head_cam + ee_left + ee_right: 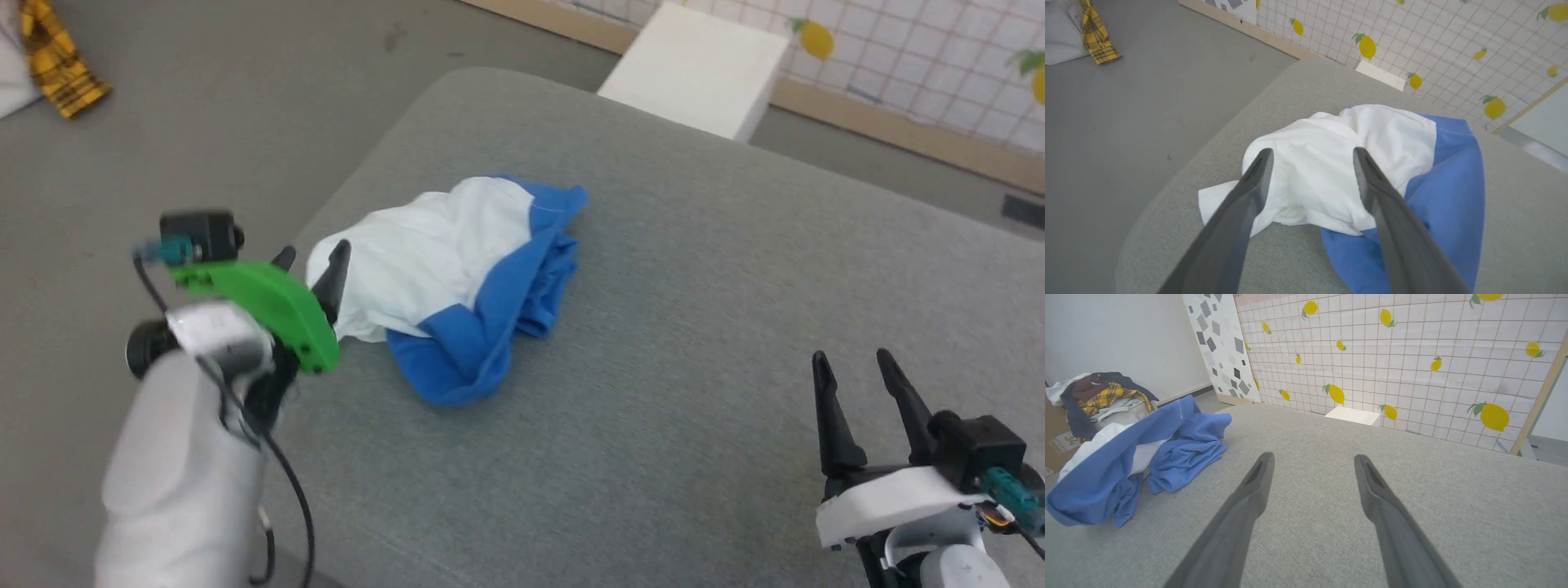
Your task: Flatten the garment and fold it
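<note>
Head view first: the garment point(457, 269) lies crumpled in a heap near the middle of the grey cloth-covered tabletop point(694, 343), toward its left edge. It is not yet flattened. The white body faces the left of the frame, and the blue band runs diagonally from upper right to lower centre, so the heap has no clean long axis.

Your left pincer point(313, 255) is the nearer one by far. It stands wide and empty, fingers pointing at the white edge of the heap. In the left wrist view the two fingers frame the white cloth, with the blue lying off to the right of the frame. The tips do not touch the cloth.

Your right pincer point(851, 359) sits at the lower right, also wide and empty, over bare fabric and well apart from the garment. In the right wrist view the heap lies far to the left of the frame.

I judge that the first hold falls to the left arm, on the near white edge.

Past the tabletop's far edge stands a white box point(702, 69), with a lemon-patterned wall point(1412, 355) behind it. On a pile of clothes at upper left lies a yellow plaid cloth point(57, 61).
</note>
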{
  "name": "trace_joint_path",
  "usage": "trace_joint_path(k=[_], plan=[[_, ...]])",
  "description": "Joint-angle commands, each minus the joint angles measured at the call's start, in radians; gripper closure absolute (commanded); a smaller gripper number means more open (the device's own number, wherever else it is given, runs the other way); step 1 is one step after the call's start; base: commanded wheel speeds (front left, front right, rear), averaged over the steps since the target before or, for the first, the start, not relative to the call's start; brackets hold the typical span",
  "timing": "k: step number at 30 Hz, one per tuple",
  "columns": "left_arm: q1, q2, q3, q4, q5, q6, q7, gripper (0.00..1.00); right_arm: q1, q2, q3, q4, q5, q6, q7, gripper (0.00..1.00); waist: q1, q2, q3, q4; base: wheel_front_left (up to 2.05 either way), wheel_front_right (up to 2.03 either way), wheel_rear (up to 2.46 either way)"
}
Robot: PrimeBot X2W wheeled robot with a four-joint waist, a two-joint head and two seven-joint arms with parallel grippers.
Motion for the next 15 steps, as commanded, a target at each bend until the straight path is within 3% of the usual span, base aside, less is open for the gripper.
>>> trace_joint_path(k=[1,4,8,15], plan=[[-0.051,0.012,0.006,0.034,-0.03,-0.005,0.067,0.0,-0.013,0.0,-0.002,-0.012,-0.009,-0.002,0.008,0.0,-0.0001,0.0064,0.067,-0.076,0.0,0.0,0.0],[-0.129,0.028,0.028,0.099,-0.084,0.01,0.202,0.0,-0.019,0.0,-0.006,-0.032,-0.014,-0.002,0.019,0.0,-0.0001,0.0064,0.1,-0.121,0.0,0.0,0.0],[-0.188,0.052,0.05,0.189,-0.113,0.083,0.356,0.0,-0.027,0.0,-0.011,-0.055,-0.017,-0.002,0.027,0.0,-0.0001,0.0064,0.143,-0.18,0.0,0.0,0.0],[-0.178,0.053,0.046,0.267,-0.107,0.178,0.461,0.0,-0.047,0.0,-0.026,-0.075,-0.025,-0.002,0.028,0.0,-0.0001,0.0064,0.199,-0.228,0.0,0.0,0.0]])
